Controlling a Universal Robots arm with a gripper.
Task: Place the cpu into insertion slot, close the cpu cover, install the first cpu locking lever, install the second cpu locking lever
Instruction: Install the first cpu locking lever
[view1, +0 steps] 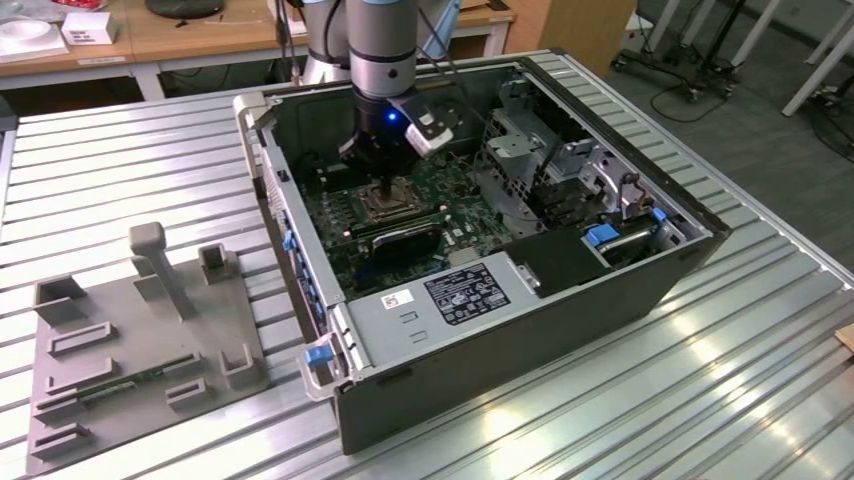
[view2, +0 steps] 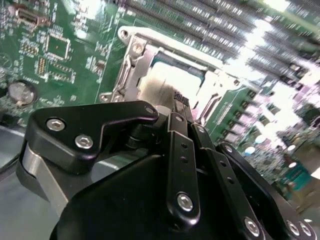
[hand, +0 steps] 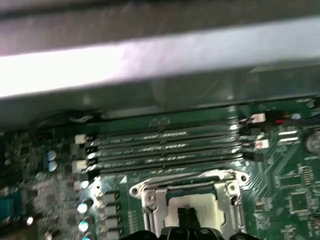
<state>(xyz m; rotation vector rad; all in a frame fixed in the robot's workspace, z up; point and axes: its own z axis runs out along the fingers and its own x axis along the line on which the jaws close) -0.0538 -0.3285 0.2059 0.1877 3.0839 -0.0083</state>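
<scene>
The open computer case lies on its side with the green motherboard facing up. My gripper reaches straight down onto the insertion slot. In both wrist views the pale cpu lies flat in the slot. The silvery cpu cover frames it, lying down around it. My black fingertips are pressed together, shut, just above or touching the chip's middle. I cannot make out the locking levers.
Long memory slots run beside the socket. A drive cage and a labelled grey metal cover crowd the case on the exterior view's right and front. A grey fixture plate lies on the slatted table at the exterior view's left.
</scene>
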